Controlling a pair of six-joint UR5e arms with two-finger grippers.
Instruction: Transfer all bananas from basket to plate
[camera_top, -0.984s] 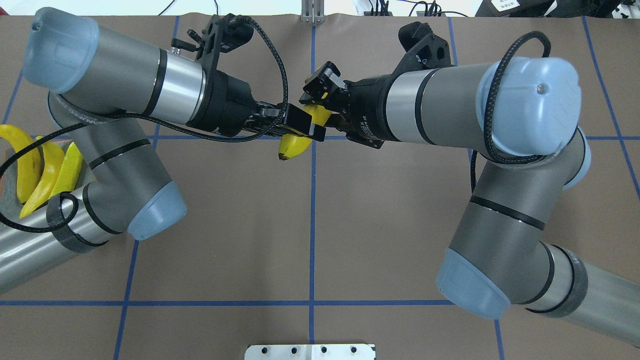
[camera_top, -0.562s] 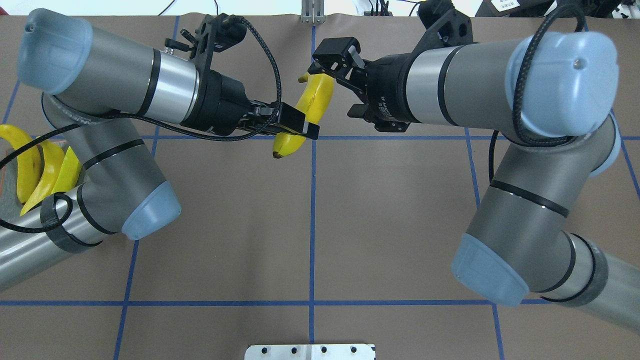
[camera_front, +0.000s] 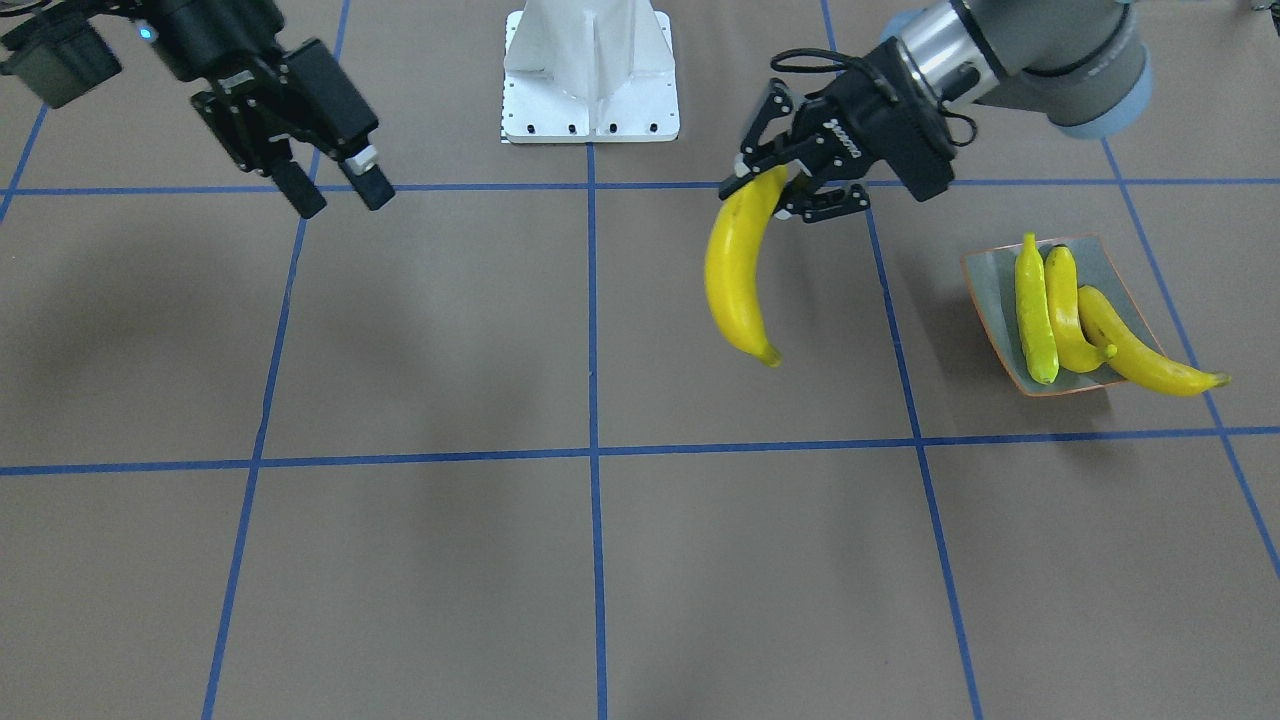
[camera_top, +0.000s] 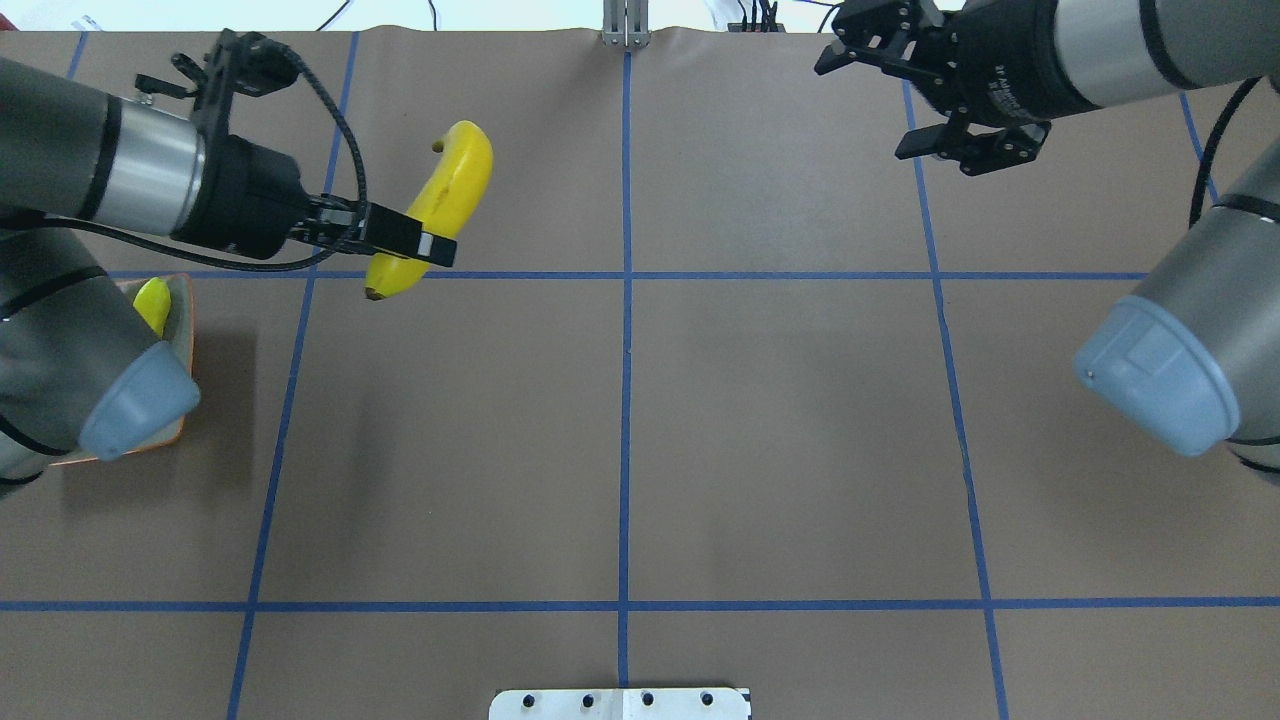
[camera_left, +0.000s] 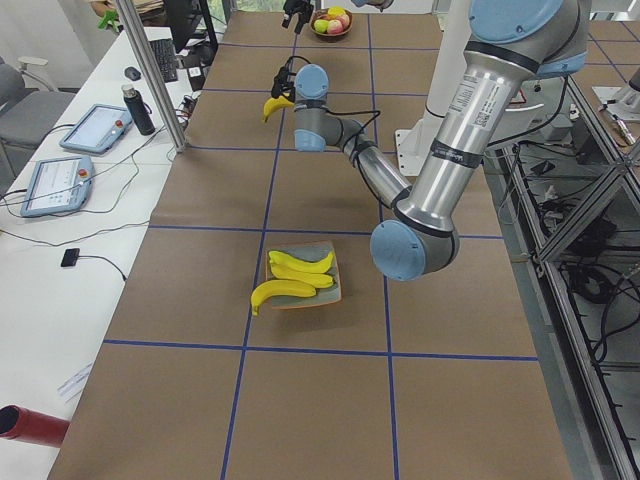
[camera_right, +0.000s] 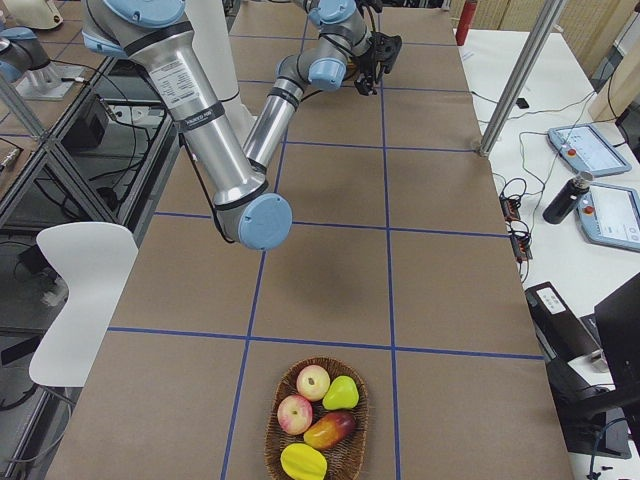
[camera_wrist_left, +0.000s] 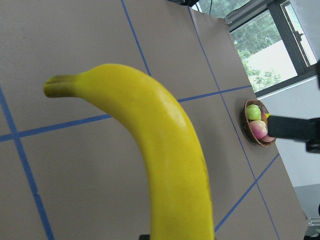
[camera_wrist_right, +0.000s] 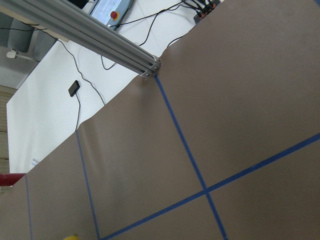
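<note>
Left end effector (camera_front: 765, 190) is clamped on one end of the held banana (camera_front: 735, 280). The fruit hangs from that grip in the air above the table (camera_front: 600, 560), its stem end free. It is apart from the plate (camera_front: 985, 285), off the plate's side that faces the table's middle.

Its skin looks glossy and plastic-like, so I judge it light, stiff and somewhat slippery. Held so near the end, it may swing or twist between the pads. A grip nearer the thick middle would likely be steadier.

On the plate lie three bananas (camera_front: 1060, 310) side by side. The outermost overhangs the rim on the side away from the held one, so little bare room is left.

Right end effector (camera_front: 343, 200) hangs far across the table from the plate, fingers apart and empty. Beyond it, the basket (camera_right: 270, 425) holds only other fruit (camera_right: 312, 382).
</note>
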